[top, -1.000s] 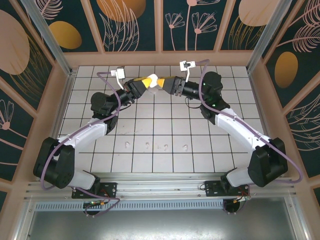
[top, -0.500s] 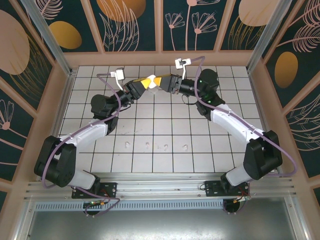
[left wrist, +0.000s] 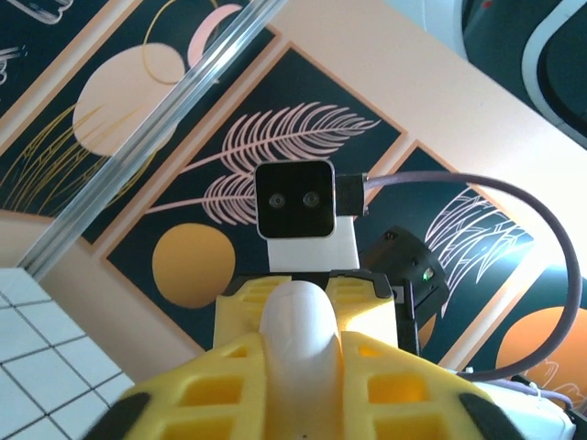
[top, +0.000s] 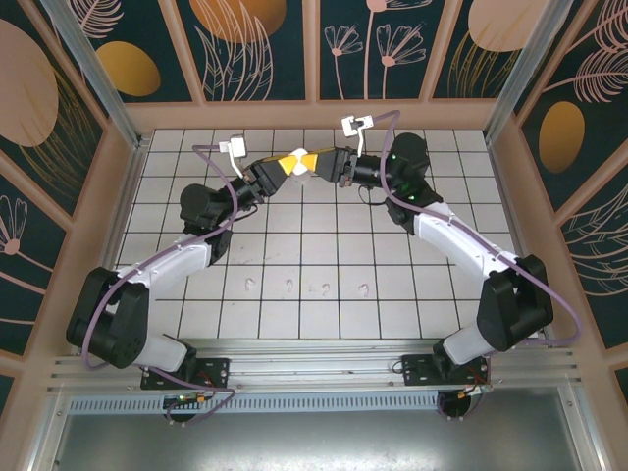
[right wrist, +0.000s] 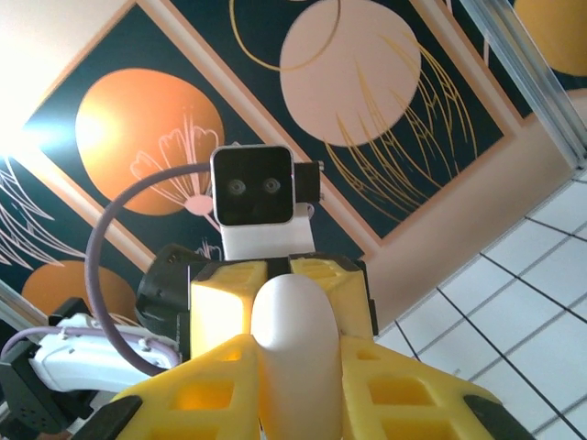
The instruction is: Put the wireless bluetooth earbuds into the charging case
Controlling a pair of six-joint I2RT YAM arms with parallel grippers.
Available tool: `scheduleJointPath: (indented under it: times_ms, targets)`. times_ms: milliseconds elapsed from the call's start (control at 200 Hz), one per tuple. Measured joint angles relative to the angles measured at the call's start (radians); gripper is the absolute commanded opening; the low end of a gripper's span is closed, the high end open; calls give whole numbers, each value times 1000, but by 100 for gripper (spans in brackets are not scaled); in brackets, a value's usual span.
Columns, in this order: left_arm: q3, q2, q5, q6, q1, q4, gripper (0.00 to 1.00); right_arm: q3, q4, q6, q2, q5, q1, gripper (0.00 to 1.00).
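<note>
A white rounded charging case (top: 302, 160) hangs in the air over the far middle of the tiled floor, pinched from both sides. My left gripper (top: 292, 163) comes at it from the left and my right gripper (top: 313, 161) from the right, tips meeting. In the left wrist view the case (left wrist: 298, 316) sits tight between my yellow fingers (left wrist: 197, 394), with the right gripper's fingers (left wrist: 367, 302) clamped on its far end. The right wrist view mirrors this: the case (right wrist: 293, 321) is wedged between my fingers (right wrist: 404, 394). Several tiny white earbuds (top: 288, 287) lie in a row on the near tiles.
Patterned walls with wooden frames (top: 314, 113) box in the white tiled floor (top: 314, 226). Both arms arch over the floor's left and right halves; the earbud row (top: 325, 289) lies between the two arm bases, with bare tiles around it.
The right gripper has slid left onto the case's free end and closed on it. The left gripper kept its place with the case between its fingers.
</note>
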Motion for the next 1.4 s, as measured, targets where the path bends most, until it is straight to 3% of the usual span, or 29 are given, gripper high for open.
scheduleJointPath:
  times_ms: [155,260,380,500,636,881,1166,1306,1401]
  targets:
    - [10,-35,-10,90,-1,-196,63,64,-159,-110,0,-4,-31,14]
    - [45,-69,-50,222,2,-413,80,100,-275,-202,-6,-4,-61,13]
    - [100,-129,-170,415,3,-678,83,174,-482,-362,-6,16,-87,13]
    - [113,-197,-267,599,6,-849,83,267,-700,-548,-5,63,-97,12]
    - [111,-252,-286,807,8,-966,82,340,-883,-737,6,85,-97,11]
    - [68,-358,-103,1078,8,-1033,81,346,-1096,-1020,23,114,-51,10]
    - [69,-316,183,1152,8,-1074,74,280,-1168,-1116,-42,126,50,10]
    - [75,-289,274,1142,8,-1081,64,245,-1168,-1116,-101,117,66,10]
    - [88,-265,310,1132,8,-1083,51,245,-1167,-1119,-123,116,75,10]
